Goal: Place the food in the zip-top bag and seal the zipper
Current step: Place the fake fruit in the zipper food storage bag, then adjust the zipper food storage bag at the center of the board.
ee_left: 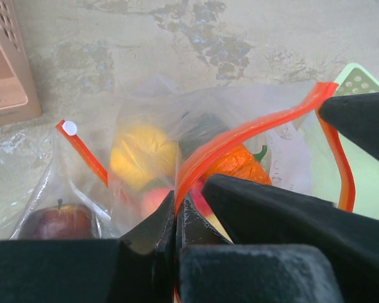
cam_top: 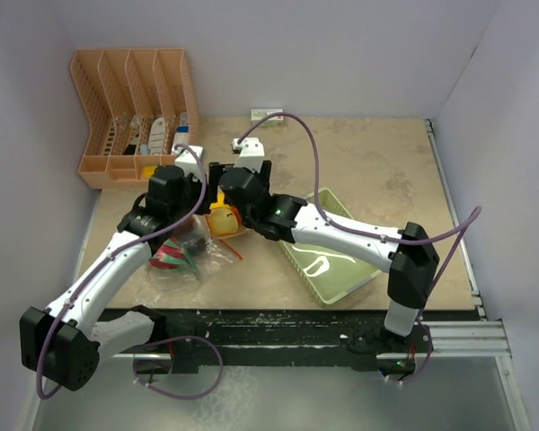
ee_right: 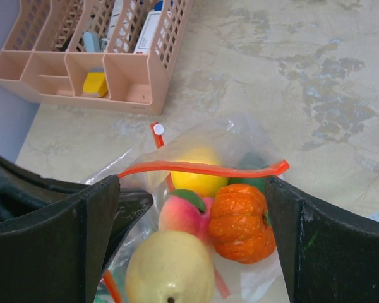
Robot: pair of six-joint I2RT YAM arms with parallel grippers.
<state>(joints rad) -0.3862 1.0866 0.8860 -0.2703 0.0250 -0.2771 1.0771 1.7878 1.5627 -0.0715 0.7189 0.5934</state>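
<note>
Right wrist view showed my right claw [ee_right: 192,189] spread wide and holding nothing, hanging over the open mouth of the zip-top bag [ee_right: 252,142]. The bag lay crumpled on the desk [cam_top: 386,171], between the rack [ee_right: 82,69] and the green tray [cam_top: 332,260]. My left claw [ee_left: 175,203] was pinched tight on the zipper [ee_left: 240,140], holding one lip up.

The pear [ee_right: 170,268] worried me most. It sat nearest the mouth, and I could not tell whether it was fully past the lips. If that lip sagged or my left claw slipped, I judged the pear could roll out onto the desk. The right claw's fingers [ee_right: 69,221] flanked the fruit closely, so pulling away carelessly might have snagged the film and dragged the bag. With fruit crowded so close to the mouth, the zipper might also have jammed on a bulge before the slider tab [ee_right: 158,129] ran its length.

Through the clear film I saw a peach [ee_right: 183,214], an orange pumpkin [ee_right: 240,221], a yellow fruit [ee_right: 199,180] behind them, and a red apple [ee_left: 57,221] in a separate bag beside them. The green tray held only a pale curl I could not identify. The rack's slots held small items, among them a yellow block [ee_right: 96,83].
</note>
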